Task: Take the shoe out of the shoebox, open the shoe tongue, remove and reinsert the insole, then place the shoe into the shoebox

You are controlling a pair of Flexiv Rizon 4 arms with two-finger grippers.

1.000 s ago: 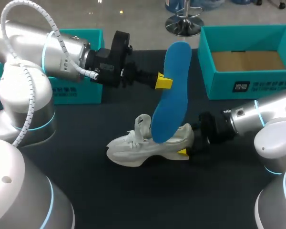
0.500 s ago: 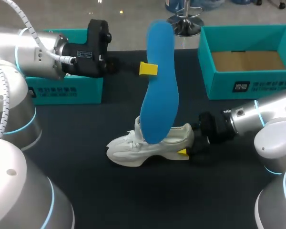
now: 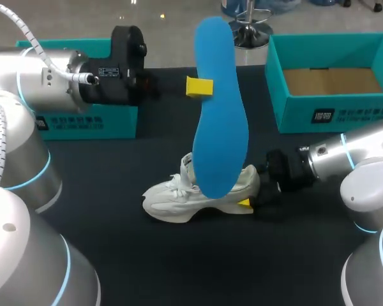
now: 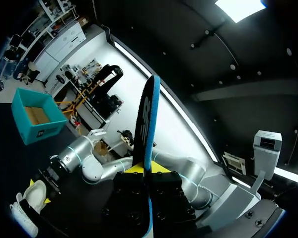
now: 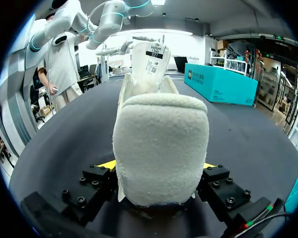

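Observation:
A white shoe (image 3: 179, 194) stands on the black table, toe to the left. My right gripper (image 3: 251, 191) is shut on its heel; in the right wrist view the fuzzy heel (image 5: 161, 144) fills the gap of the gripper (image 5: 159, 167), with a finger on each side. My left gripper (image 3: 200, 86) is shut on the blue insole (image 3: 218, 108), which hangs upright with its lower end in front of the shoe's opening. From the left wrist the insole (image 4: 148, 129) shows edge-on in the gripper (image 4: 148, 169). The open teal shoebox (image 3: 306, 95) stands at the back right, empty.
A second teal box (image 3: 89, 121) sits at the back left, partly behind my left arm. The dark table (image 3: 198, 261) is bare in front of the shoe.
My left arm has drawn back to the left and lifted, carrying the insole up and tilting it more upright. The right gripper and the shoe have stayed put.

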